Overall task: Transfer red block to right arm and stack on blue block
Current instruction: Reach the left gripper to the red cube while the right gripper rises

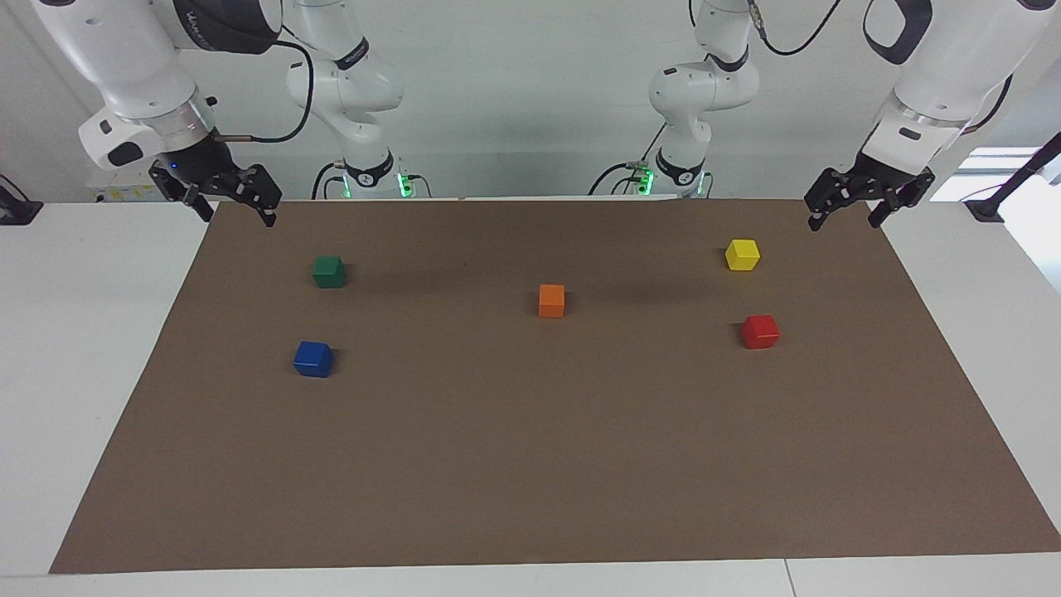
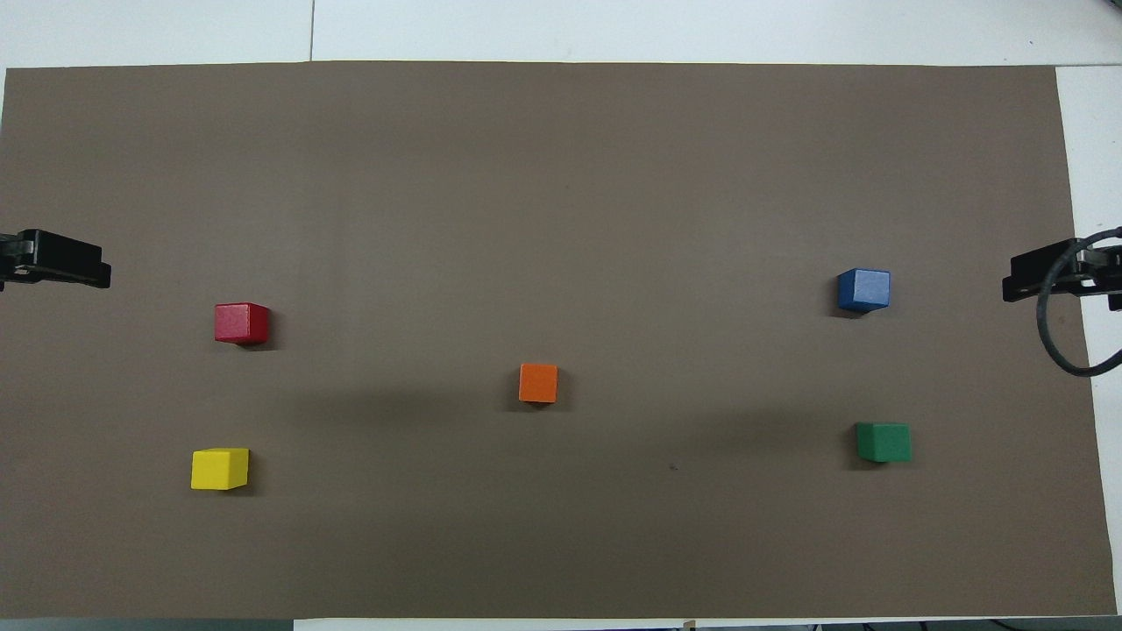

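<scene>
The red block [image 1: 760, 332] [image 2: 241, 322] sits on the brown mat toward the left arm's end. The blue block [image 1: 313, 359] [image 2: 863, 289] sits on the mat toward the right arm's end. My left gripper [image 1: 844, 222] [image 2: 54, 259] hangs open and empty in the air over the mat's edge at its own end, apart from the red block. My right gripper [image 1: 236, 211] [image 2: 1047, 276], with the black cable at its wrist, hangs open and empty over the mat's edge at its own end, apart from the blue block. Both arms wait.
An orange cube [image 1: 551, 300] [image 2: 537, 383] sits mid-mat. A yellow cube [image 1: 742, 254] [image 2: 219, 469] lies nearer to the robots than the red block. A green cube [image 1: 329, 271] [image 2: 884, 442] lies nearer to the robots than the blue block. The brown mat [image 1: 530, 464] covers the white table.
</scene>
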`<state>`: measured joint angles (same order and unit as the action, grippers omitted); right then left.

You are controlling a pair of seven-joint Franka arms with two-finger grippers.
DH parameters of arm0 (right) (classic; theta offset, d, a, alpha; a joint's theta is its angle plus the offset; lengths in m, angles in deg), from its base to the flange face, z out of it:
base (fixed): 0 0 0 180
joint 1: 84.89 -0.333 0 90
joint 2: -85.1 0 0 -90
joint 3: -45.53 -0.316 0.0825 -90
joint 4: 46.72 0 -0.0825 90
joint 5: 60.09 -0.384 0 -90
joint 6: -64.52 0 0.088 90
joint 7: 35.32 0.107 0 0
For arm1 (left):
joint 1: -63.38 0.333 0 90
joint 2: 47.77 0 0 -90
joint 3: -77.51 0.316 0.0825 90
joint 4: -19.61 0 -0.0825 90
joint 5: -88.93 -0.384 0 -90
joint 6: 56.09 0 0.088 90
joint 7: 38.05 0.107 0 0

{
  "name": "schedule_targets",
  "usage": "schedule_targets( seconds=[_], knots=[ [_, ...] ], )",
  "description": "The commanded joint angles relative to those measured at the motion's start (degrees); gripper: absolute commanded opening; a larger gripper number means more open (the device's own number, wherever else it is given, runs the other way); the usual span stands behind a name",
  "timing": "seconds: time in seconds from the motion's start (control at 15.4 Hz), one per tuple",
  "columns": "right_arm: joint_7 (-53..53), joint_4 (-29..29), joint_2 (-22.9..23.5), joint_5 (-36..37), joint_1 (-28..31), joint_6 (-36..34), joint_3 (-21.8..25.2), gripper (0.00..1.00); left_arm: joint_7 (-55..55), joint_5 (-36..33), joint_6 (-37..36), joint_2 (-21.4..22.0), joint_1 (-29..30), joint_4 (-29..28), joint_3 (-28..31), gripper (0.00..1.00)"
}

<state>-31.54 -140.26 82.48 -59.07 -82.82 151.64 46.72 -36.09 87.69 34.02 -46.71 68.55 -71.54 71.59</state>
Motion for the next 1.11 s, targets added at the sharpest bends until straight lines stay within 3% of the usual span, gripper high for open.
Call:
schedule_targets(
  seconds=[0.0, 0.52, 1.04],
  knots=[
    [-1.7, -1.6, -1.6, 0.5, 0.7, -0.5, -0.5, 1.00, 0.6, -0.1, 0.3, 1.0, 0.6, -0.9, -0.3, 1.00],
    [-1.6, -1.6, -1.6, 0.5, 0.9, -0.5, -0.5, 1.00, 0.3, 0.5, 1.4, 1.2, 0.7, -1.7, 0.7, 1.00],
    [-1.7, -1.6, -1.6, -0.3, 0.6, -0.3, -0.6, 1.00, 0.3, 0.5, 17.0, 1.4, 0.1, -17.0, 0.7, 1.00]
  ],
)
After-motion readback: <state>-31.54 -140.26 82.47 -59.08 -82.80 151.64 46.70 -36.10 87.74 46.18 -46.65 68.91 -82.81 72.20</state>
